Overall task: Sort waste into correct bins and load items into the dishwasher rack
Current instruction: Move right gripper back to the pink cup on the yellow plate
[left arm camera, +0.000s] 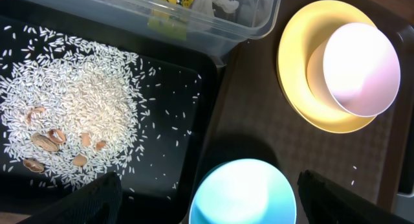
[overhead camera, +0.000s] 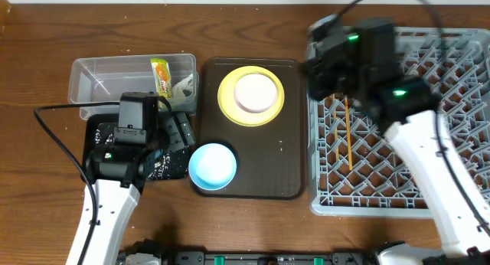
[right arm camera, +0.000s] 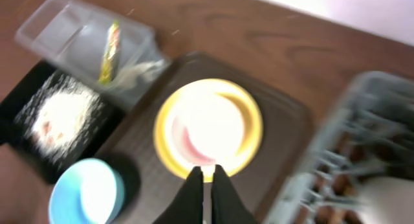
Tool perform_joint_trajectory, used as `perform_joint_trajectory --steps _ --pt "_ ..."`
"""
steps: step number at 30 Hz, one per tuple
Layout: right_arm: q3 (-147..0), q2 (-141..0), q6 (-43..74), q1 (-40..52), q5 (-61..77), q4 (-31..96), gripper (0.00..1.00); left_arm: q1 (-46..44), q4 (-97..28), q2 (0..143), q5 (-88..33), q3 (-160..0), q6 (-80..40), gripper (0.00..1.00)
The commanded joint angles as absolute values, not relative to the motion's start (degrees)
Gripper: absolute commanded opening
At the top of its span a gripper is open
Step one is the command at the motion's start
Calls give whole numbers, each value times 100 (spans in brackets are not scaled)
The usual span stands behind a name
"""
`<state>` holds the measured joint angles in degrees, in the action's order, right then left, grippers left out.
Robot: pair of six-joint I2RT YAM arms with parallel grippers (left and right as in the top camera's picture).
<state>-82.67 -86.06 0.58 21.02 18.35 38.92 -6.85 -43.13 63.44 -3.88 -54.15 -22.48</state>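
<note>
Yellow plate [right arm camera: 252, 120], just beyond right pincer [right arm camera: 206, 170]

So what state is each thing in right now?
Left tool: open, empty.
Right tool: shut, empty.
Clear tub: holds wrapper and paper scrap.
Black tray: holds rice.
Pink bowl: upright on yellow plate.
Blue bowl: upright, empty.
Chopsticks: lying in rack.

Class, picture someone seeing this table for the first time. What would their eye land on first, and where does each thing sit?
The big grey dishwasher rack fills the right side, wooden chopsticks lying on its lattice. In the middle, a yellow plate carrying a pink bowl and a light blue bowl stand out on the dark brown serving tray. At left, white rice shows sharply on the black tray.
</note>
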Motion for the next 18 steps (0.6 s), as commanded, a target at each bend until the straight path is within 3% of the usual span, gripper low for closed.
perform_joint_trajectory --steps 1,7,18 --pt "-8259 -8917 -69 2600 1385 3804 17 -666 -4327 6322 -336 -5509 -2233 89" --pt "-8259 -9682 -576 3334 849 3374 38 -666 -4327 6322 -336 -5509 -2233 89" --pt "-8259 -11192 -781 3686 838 2609 45 -666 -4327 6322 -336 -5509 -2233 89"
